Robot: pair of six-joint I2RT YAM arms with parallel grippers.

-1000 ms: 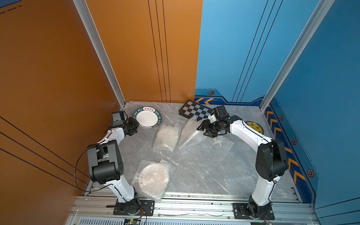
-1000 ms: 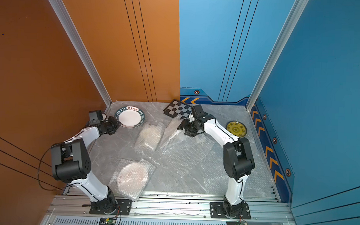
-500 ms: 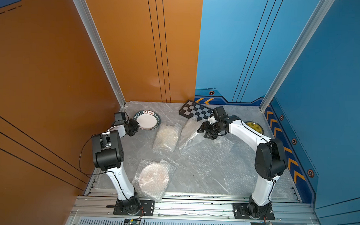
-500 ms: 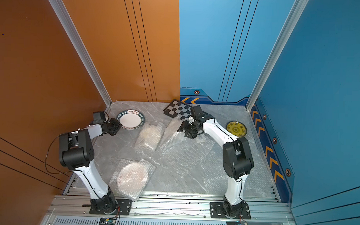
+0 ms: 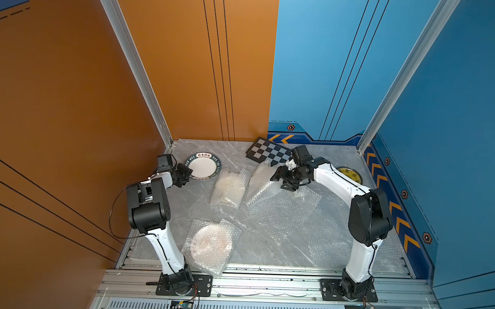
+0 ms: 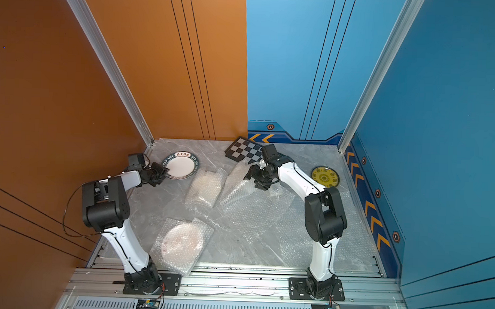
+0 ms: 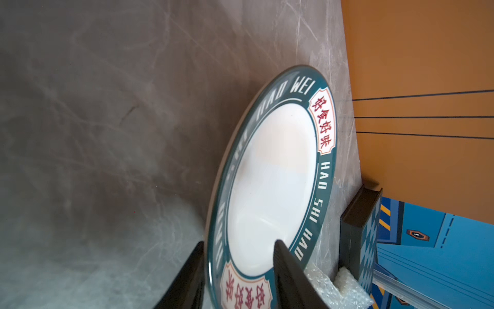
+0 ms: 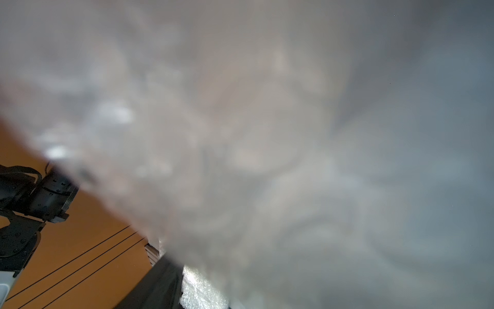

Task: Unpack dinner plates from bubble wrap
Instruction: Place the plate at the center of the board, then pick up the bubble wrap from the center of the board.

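The white dinner plate with a green lettered rim (image 5: 203, 166) (image 6: 181, 164) (image 7: 270, 187) lies on the table at the back left. My left gripper (image 5: 186, 174) (image 7: 239, 242) is open, its jaws straddling the plate's near rim with a gap. My right gripper (image 5: 279, 182) (image 6: 252, 182) stands at the back middle with jaws apart, against a raised sheet of bubble wrap (image 5: 261, 179) that blurs the right wrist view (image 8: 240, 133). A yellow plate (image 6: 325, 177) lies bare at the back right. One wrapped plate (image 5: 210, 241) sits at the front, and a wrapped bundle (image 5: 229, 187) lies mid-table.
A black-and-grey checkerboard (image 5: 270, 154) lies flat near the back wall behind my right gripper. Loose bubble wrap sheets (image 5: 284, 216) cover the right half of the marble table (image 5: 193, 204). Orange and blue walls close in on three sides.
The green-rimmed plate has come down to the table and my left jaws are opening around its rim. The left arm's elbow has swung up. The right gripper has barely moved.
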